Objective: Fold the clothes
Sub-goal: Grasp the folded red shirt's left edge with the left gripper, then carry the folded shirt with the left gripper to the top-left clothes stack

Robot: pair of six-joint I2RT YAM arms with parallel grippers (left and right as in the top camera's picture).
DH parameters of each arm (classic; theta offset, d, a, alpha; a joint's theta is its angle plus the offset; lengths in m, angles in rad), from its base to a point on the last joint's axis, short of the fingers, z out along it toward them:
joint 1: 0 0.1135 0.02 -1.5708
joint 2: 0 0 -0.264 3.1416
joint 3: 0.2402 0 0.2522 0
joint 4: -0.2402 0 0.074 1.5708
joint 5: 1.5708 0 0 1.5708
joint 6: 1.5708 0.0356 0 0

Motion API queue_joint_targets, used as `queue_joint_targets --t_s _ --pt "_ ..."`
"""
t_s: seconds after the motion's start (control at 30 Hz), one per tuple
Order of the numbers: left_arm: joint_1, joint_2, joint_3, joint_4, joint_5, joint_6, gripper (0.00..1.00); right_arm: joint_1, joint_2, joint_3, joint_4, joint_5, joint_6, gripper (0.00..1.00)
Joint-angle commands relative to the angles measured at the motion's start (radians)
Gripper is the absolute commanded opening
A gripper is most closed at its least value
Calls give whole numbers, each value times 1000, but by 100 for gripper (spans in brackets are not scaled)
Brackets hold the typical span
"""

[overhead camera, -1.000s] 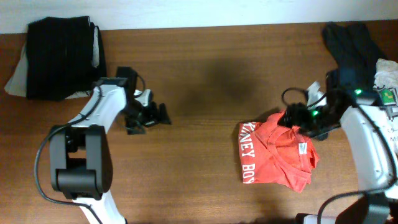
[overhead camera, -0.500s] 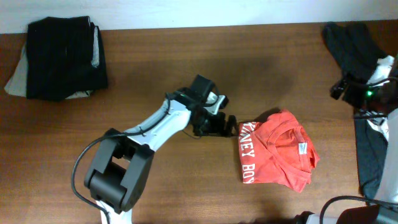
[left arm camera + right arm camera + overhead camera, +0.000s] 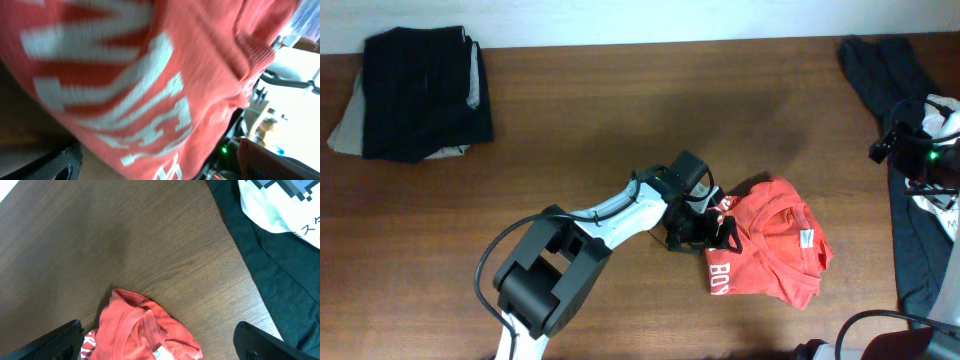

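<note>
Two left fingers (image 3: 62,162) show as dark tips in the lower corners of the left wrist view, set wide apart with nothing clamped; blurred red-orange cloth with white lettering fills the frame between them, and they may be touching it, though the blur makes that unclear; from overhead the left gripper (image 3: 718,232) sits over the lettered left edge of the red-orange T-shirt (image 3: 775,250), whereas half a second earlier it was just beside that edge and a second earlier well off to the left; the right fingers (image 3: 55,342) are likewise spread wide and empty; the right gripper (image 3: 882,147) hangs near the table's right edge by the dark grey garment (image 3: 880,70), while a second ago it was at the T-shirt's upper edge; the T-shirt lies crumpled right of centre on the wooden table (image 3: 620,120), where it lay before; the right wrist view shows print on the white garment (image 3: 280,205); only the overhead shows the folded dark pile (image 3: 420,90) at the far left corner.
</note>
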Motion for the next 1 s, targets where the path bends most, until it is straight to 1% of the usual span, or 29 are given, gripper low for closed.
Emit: queue_joint_targets --t_s 0.0,0.07,0.17,0.27,0.33,0.37,0.4,0.43,0.53,0.57,0.7,0.8,0.9,0.93,0.97 --pt "-13 38 -6 -22 -22 -66 99 -6 -11 18 2 10 8 99" --pt "-24 39 -6 10 -89 -109 99 -6 -11 18 2 10 8 99" --pt "-43 39 -6 81 -150 -137 98 -6 -11 18 2 10 8 99" --pt "-68 39 -6 163 -155 -138 97 -6 -11 18 2 10 8 99" --pt "-81 39 -6 183 -159 -138 95 -6 -11 18 2 10 8 99" --pt "-85 39 -6 183 -171 -138 91 -6 -11 18 3 10 8 99" --pt "-89 39 -6 186 -179 -138 80 -6 -11 18 2 10 7 99" --pt "-89 39 -6 187 -178 -138 75 -6 -11 18 2 10 7 99" --pt "-86 39 -6 192 -178 -137 50 -6 -11 18 2 10 7 99" --pt "-84 39 -6 192 -177 -137 47 -6 -11 18 2 10 8 99" --pt "-45 39 -6 190 -150 -137 46 -6 -11 18 2 10 7 99" --pt "14 39 -6 192 -151 -129 43 -6 -11 18 2 10 8 99" --pt "101 39 -5 198 -151 -53 43 -6 -11 18 2 10 8 99" --pt "130 39 -3 198 -150 -28 38 -6 -11 18 2 10 8 99" --pt "192 39 1 201 -150 50 19 -6 -11 18 2 10 7 99"
